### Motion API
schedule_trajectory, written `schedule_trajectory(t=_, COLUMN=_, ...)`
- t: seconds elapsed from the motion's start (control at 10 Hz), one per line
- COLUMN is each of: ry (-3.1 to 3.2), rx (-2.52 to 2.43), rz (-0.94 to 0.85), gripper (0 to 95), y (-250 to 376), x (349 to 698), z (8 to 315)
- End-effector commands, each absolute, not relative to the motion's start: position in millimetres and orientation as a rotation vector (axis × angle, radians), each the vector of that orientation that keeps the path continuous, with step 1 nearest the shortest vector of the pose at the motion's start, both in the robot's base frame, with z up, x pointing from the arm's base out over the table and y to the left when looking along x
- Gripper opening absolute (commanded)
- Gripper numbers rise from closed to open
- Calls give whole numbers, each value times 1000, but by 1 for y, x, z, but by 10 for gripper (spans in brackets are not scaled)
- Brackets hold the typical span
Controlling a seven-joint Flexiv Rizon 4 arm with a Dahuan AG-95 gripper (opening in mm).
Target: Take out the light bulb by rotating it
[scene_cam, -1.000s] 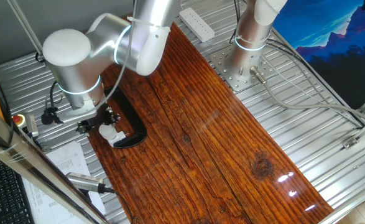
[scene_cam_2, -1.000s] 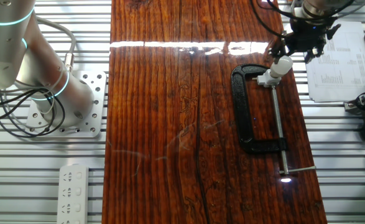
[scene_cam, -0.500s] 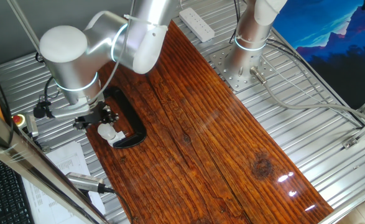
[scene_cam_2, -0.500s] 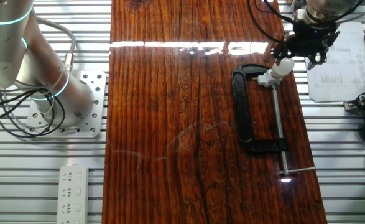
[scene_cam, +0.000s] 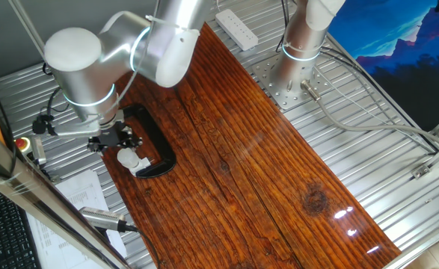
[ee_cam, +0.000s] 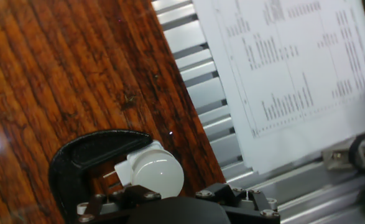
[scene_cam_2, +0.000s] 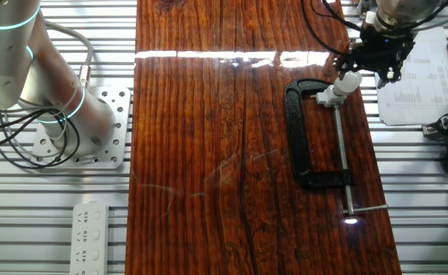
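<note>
We are looking at the light bulb (scene_cam: 128, 157), which is sitting in its white socket block (scene_cam_2: 328, 96) near one edge of the wooden surface (scene_cam: 264, 172). The block is being held in the mouth of a black C-clamp (scene_cam_2: 304, 137) that is lying flat on the wood, its long screw rod (scene_cam_2: 343, 156) running away from the bulb toward a small crossbar handle.

Our end effector (scene_cam: 114, 139) is hovering right at the bulb's dome end; from the fixed views the dark fingers are overlapping the bulb, but they are standing open, not clenching it. In the hand view the white dome (ee_cam: 157, 175) is filling the lower middle, just above the black body of the end effector at the bottom edge, with the clamp's curved frame (ee_cam: 89, 155) wrapping around the left of it.

A printed paper sheet (ee_cam: 288, 68) is lying on the slatted metal frame just beside the wood. A white power strip (scene_cam: 236, 28) is resting at the far end, near the base of a second arm (scene_cam: 300, 45).
</note>
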State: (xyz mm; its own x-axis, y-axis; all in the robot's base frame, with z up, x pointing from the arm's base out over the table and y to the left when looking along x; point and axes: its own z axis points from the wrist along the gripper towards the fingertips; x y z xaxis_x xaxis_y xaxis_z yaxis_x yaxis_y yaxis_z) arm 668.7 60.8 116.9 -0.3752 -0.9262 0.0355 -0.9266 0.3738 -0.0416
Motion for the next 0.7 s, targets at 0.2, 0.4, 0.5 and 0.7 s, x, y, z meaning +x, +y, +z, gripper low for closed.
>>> schedule_trajectory(t=0.2, ry=-2742, rx=1512, rz=-18, gripper=760, y=53, x=645, z=107)
schedule_trajectory(t=0.4, ry=-2784, rx=1406, rz=-35, gripper=570, y=59, x=637, z=106)
schedule_trajectory(t=0.5, ry=-2782, rx=1379, rz=-25, gripper=570, y=64, x=636, z=109)
schedule_trajectory(t=0.7, ry=-2799, rx=1333, rz=-32, gripper=570, y=68, x=635, z=113)
